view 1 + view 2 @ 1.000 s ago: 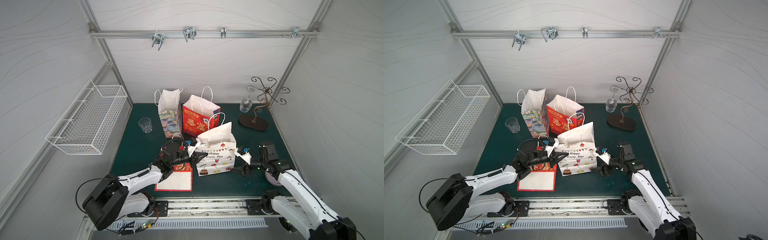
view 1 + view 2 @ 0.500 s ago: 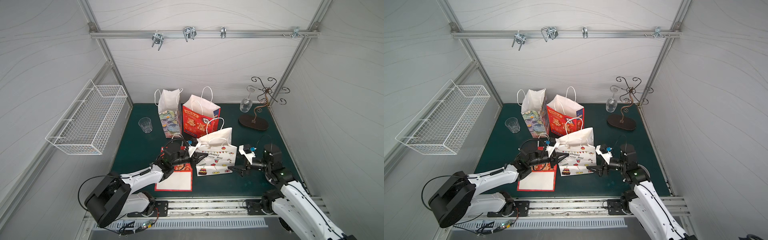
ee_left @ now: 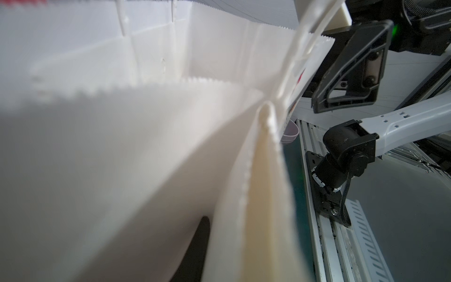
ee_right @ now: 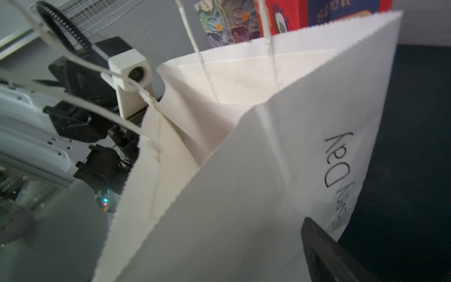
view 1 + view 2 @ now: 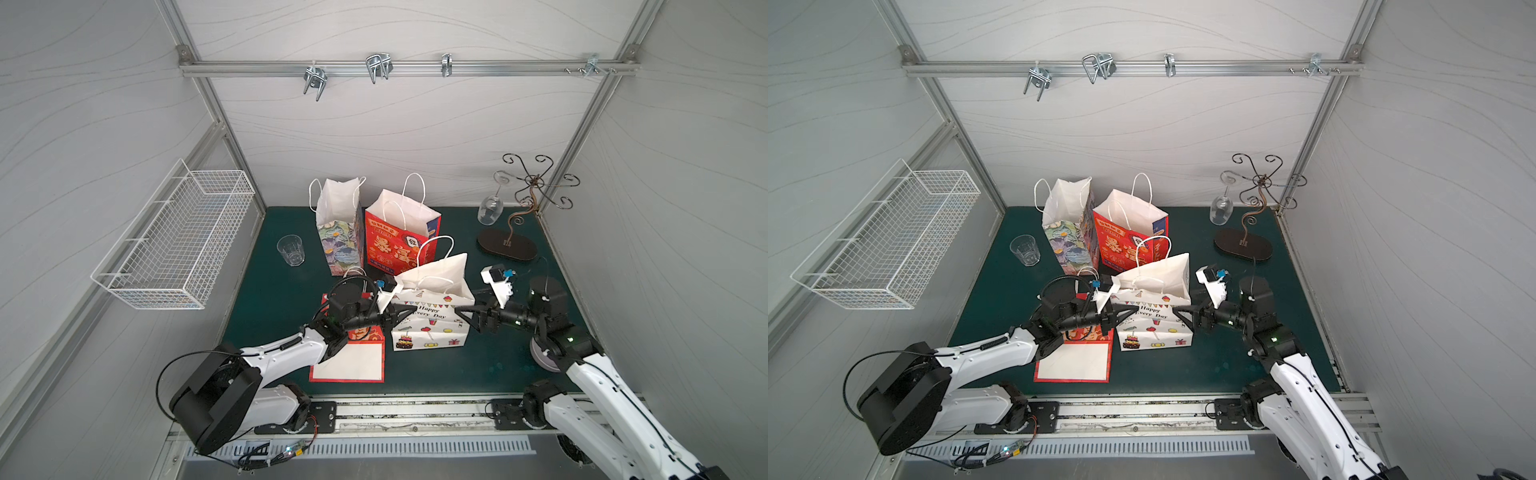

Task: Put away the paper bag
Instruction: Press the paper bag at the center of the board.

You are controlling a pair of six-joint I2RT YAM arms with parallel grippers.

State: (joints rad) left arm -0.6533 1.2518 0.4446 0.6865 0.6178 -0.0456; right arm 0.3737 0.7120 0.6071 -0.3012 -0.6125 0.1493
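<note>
Paper bag [image 5: 432, 328] (the white one, "Happy Every Day" plus party print) stands upright mid-table on the green mat [image 5: 478, 370]. Its mouth is open and its cord handles are up. It's just in front of the red bag [image 5: 395, 245] and just beside the flat red bag [image 5: 349, 365] lying under the left arm.

Left gripper [image 5: 405, 311]: at the bag's left edge near the top, fingers drawn close together. From both top views I read it as a pinch on the front wall by the corner fold. The left wrist view is mostly blurred white paper at the lens, so I can't see the pads.

Right gripper [image 5: 463, 318]: at the bag's right edge, same height, fingers spread wide with nothing clamped. The upper finger reaches across the front wall's right corner, but I can't tell if it touches. The right wrist view shows one black finger [image 4: 327, 256] next to the printed wall.

Rest: floral bag [image 5: 338, 232] is upright beside the red one at the back, with the tumbler [image 5: 291, 249] to their left. A wine glass [image 5: 490, 210] hangs upside down on the scroll stand [image 5: 507, 247] at back right. The wire basket [image 5: 174, 245] is on the left wall, well apart from the bag.
</note>
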